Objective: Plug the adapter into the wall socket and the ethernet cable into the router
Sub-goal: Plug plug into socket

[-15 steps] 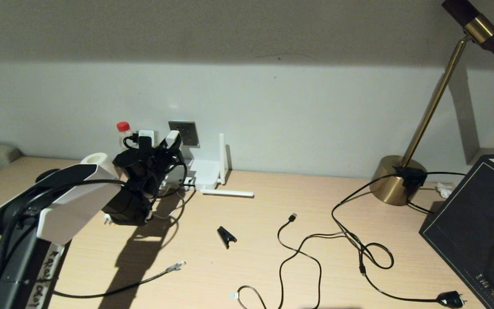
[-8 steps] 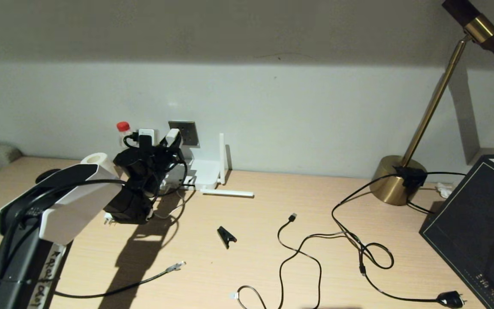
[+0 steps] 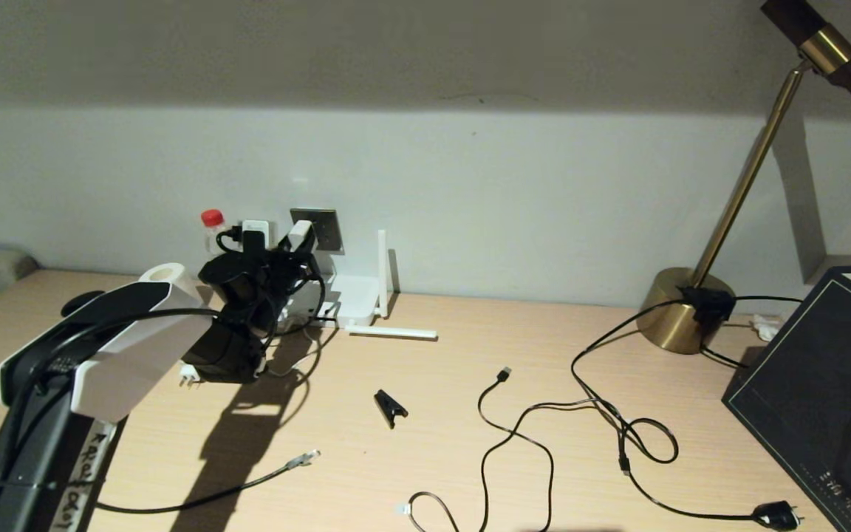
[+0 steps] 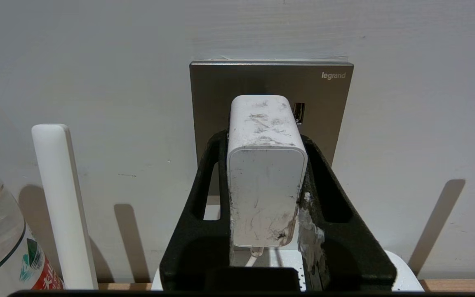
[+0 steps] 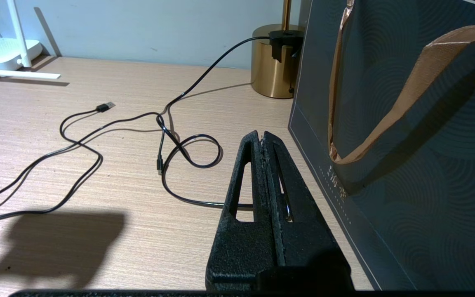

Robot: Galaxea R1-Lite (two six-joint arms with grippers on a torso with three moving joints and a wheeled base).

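My left gripper (image 4: 265, 138) is shut on the white adapter (image 4: 266, 173), one black finger on each side. The adapter's far end is up against the grey wall socket (image 4: 221, 90); its pins are hidden. In the head view the adapter (image 3: 297, 238) sits at the wall socket (image 3: 326, 229), above the white router (image 3: 355, 299). One router antenna (image 3: 392, 333) lies flat. The ethernet cable (image 3: 248, 484) lies loose on the table, its clear plug (image 3: 306, 459) pointing right. My right gripper (image 5: 261, 134) hangs shut and empty above the table beside a dark bag.
A brass lamp base (image 3: 680, 307) and a dark paper bag (image 3: 810, 384) stand at the right. A black USB cable (image 3: 503, 374), a cable with a mains plug (image 3: 776, 515) and a black clip (image 3: 390, 407) lie mid-table. A red-capped bottle (image 3: 212, 222) stands by the socket.
My left arm has edged slightly toward the wall with the adapter held in it. Everything else on the table stays where it was.
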